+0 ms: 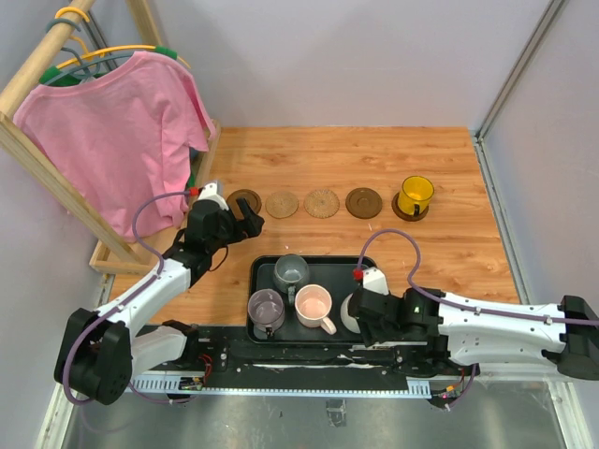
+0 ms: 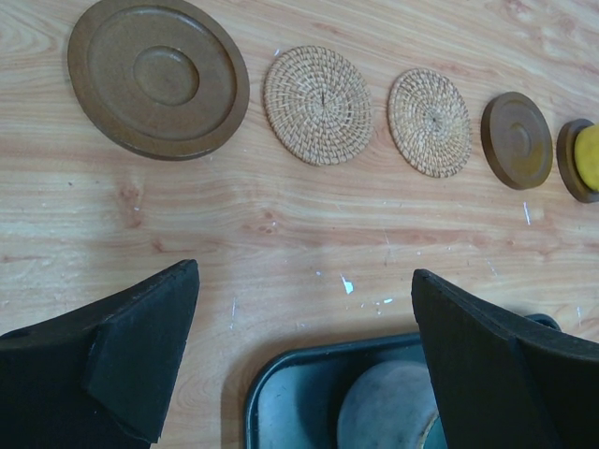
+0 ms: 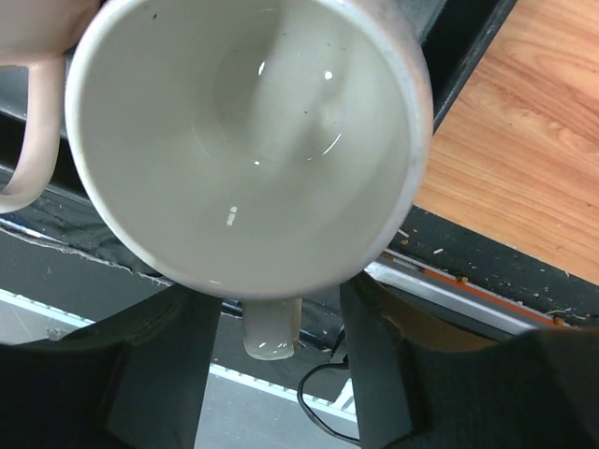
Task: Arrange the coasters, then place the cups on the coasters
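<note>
Off-white cup (image 3: 248, 140), handle — between right gripper (image 3: 277, 323) fingers

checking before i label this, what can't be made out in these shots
white cup, top view: mostly hidden under the right gripper
fifth coaster, top view: largely covered by the yellow cup
tray, left wrist view: cut off by the bottom edge; the cup in it is half hidden by the left gripper, colour unclear
</note>
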`<state>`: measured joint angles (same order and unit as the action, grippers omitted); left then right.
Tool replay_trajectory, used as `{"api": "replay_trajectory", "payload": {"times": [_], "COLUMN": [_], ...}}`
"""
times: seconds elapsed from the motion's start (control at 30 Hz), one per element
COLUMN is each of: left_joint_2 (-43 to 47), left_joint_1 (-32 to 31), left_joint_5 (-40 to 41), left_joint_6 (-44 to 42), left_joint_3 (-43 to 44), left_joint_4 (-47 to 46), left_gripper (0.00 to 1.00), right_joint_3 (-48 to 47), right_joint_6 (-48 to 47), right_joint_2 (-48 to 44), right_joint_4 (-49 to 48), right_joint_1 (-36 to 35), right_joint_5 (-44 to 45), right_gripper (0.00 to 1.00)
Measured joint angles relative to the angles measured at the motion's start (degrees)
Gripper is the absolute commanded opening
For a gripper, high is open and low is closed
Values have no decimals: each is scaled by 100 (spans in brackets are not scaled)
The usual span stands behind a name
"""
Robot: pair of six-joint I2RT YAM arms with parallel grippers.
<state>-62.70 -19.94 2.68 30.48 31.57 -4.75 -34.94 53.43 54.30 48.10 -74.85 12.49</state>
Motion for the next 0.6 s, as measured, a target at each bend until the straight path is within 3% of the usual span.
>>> {"api": "replay_trajectory", "payload": {"times": [0.23,0.53,0.6], "left_joint_2": [22,109,131], "left_joint_1": [0,0,0], "left_joint_5": [2,2,4], "left_joint_6": [2,4,7], "left_joint_3": [-52,-66,-92], "left_joint_4": [7,0,-11], "left_gripper": [100,100,100], "right_joint_3": [52,52,52], "right_joint_6": [101,208,212], "right_joint_2": [129,243,245], "right_joint_4": [-166,-232,-236], "right_joint_1": [-59,-140,-142], "right_joint_5": [0,17,17], "right_gripper": [41,3,1]}}
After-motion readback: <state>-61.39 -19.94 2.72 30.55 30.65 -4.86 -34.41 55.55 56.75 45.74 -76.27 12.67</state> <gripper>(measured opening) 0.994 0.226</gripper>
